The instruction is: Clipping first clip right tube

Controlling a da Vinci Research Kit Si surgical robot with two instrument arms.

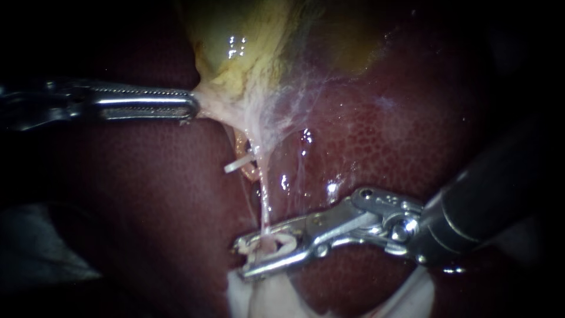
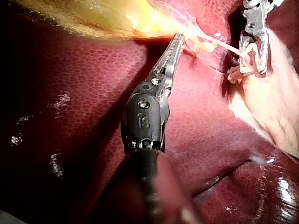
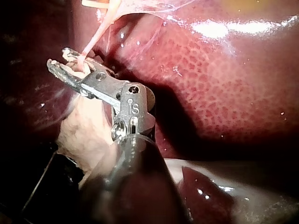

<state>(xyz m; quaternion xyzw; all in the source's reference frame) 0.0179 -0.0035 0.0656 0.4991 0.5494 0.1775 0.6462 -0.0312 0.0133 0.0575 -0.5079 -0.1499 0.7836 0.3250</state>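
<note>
A thin pink tube (image 1: 265, 200) runs down from the yellowish gallbladder (image 1: 247, 41) over the dark red liver (image 1: 382, 135). My right instrument (image 1: 240, 259) comes in from the lower right, and its jaws stand on either side of the tube's lower end, shut on a white clip (image 1: 279, 244) that wraps the tube. The right wrist view shows the tube (image 3: 96, 35) entering those jaws (image 3: 57, 57). My left instrument (image 1: 194, 107) is shut on the gallbladder's lower edge and holds it taut to the left; the left wrist view shows it too (image 2: 180, 37).
Another white clip (image 1: 235, 166) sits on a second strand just left of the tube. Thin white webbing (image 1: 294, 100) spreads between gallbladder and liver. Pale tissue (image 1: 265, 297) lies under the right instrument's jaws.
</note>
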